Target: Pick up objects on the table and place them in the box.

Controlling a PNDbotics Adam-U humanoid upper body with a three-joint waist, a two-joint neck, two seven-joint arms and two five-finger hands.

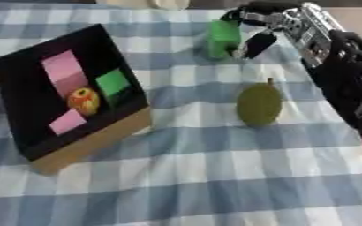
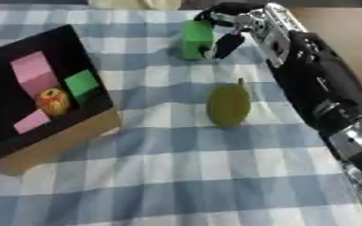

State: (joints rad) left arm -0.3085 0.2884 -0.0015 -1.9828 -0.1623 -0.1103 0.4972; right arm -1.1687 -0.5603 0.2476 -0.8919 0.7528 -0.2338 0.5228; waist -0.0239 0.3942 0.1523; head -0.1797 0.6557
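In the left eye view, the right hand (image 1: 250, 33) is reaching across the checked tablecloth (image 1: 215, 176) from the far right, its fingers curling around a green block (image 1: 222, 39) at the far side of the table. The block is sitting between the thumb and fingers, but the hand is still open and not yet grasping it. The arm is stretching out long, probably because the block is lying farthest from the robot. Nearer than the hand, and well apart from it, a green pear (image 1: 259, 105) is lying on the cloth, untouched and waiting its turn. Well to the left of the hand, the box (image 1: 91, 139) is standing open with its dark inside facing up.

In the right eye view, the same right hand (image 2: 224, 30) is closing on the green block (image 2: 196, 39), with the pear (image 2: 229, 105) again nearer than the hand. The box (image 2: 60, 141), far to the hand's left, is holding a small red and yellow fruit (image 2: 53, 101), a green piece (image 2: 81, 83) and pink pieces (image 2: 35, 73), so several things are already sitting inside. The left hand is showing in neither view.
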